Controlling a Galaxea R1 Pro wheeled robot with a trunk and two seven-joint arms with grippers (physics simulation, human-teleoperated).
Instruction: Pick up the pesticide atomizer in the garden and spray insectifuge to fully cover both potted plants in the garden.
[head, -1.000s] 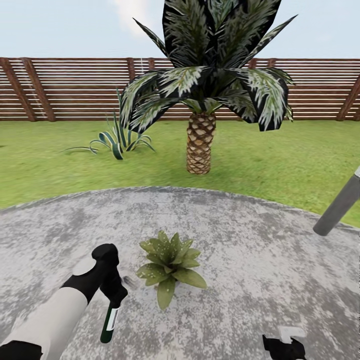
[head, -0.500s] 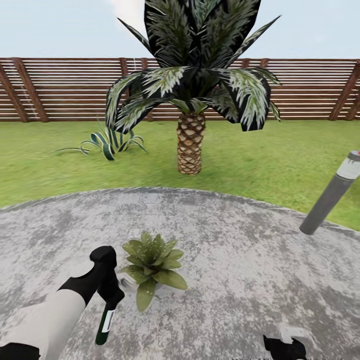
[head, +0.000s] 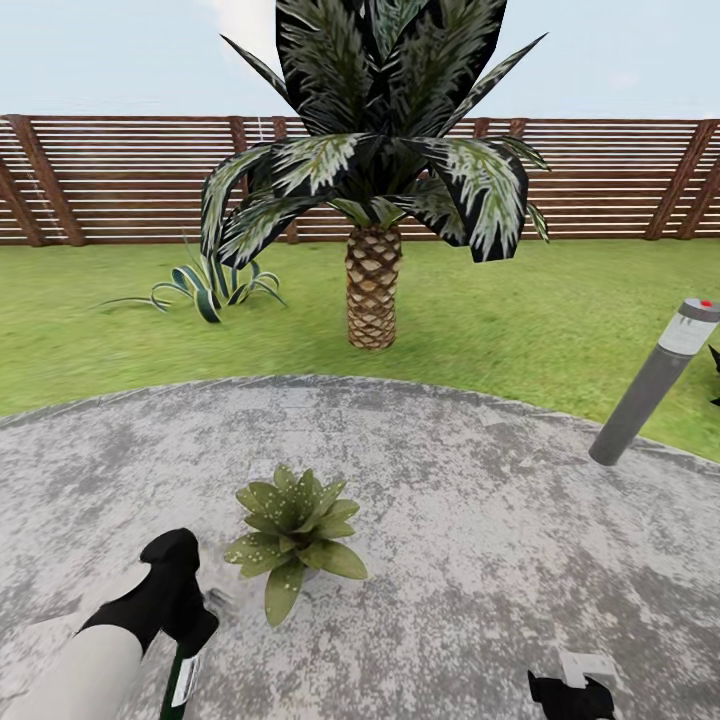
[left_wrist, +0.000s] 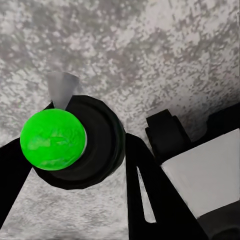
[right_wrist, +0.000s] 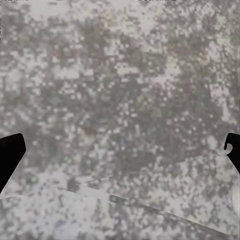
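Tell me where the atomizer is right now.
The atomizer is in the left gripper, low at the head view's left, hanging down over the grey patio just left of the potted plant. Its green top shows in the left wrist view.

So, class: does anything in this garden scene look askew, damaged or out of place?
No: the grey bollard at the patio's edge only seems to lean in the head view; it stands upright. The potted plant looks intact.
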